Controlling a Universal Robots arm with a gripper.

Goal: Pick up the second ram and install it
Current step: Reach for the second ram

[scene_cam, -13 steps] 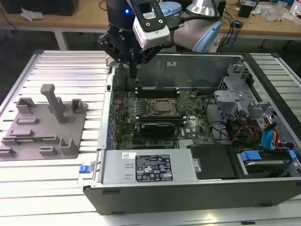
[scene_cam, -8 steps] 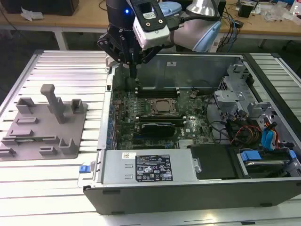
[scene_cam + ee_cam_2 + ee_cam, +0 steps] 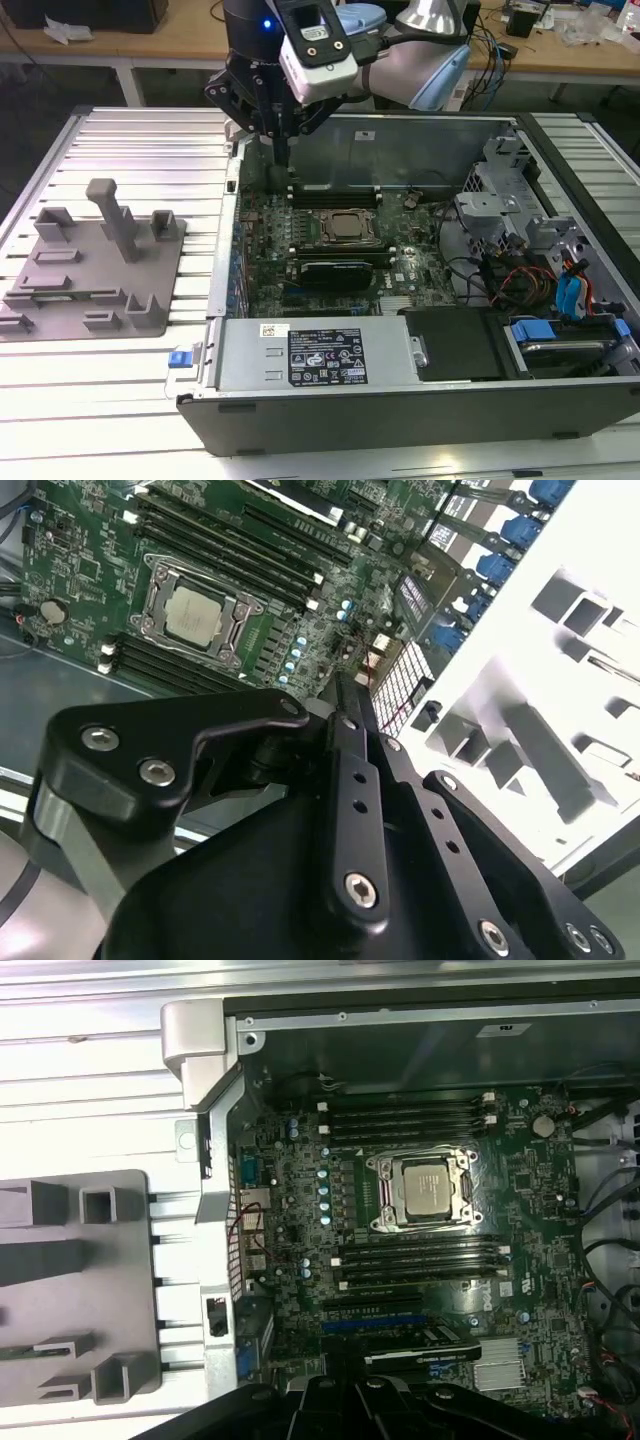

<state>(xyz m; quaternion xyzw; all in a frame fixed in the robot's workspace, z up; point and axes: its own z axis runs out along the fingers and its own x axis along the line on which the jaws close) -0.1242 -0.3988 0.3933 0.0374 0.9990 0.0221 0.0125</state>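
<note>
Hand [image 3: 288, 172] closed, black fingers [image 3: 350, 780] pressed together, upper middle of the exterior view, above the green motherboard's [image 3: 540, 1220] memory slots. Thin dark-green memory stick: cannot single it out. Probably light, stiff and fragile; grip its long edges.

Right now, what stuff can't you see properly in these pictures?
- The second ram: I cannot single it out, but the gripper does not carry it.
- The grey fixture tray: cut off by the picture's edge in the first wrist view.
- The motherboard corner beneath the gripper: partly hidden by the gripper in the exterior view.
</note>
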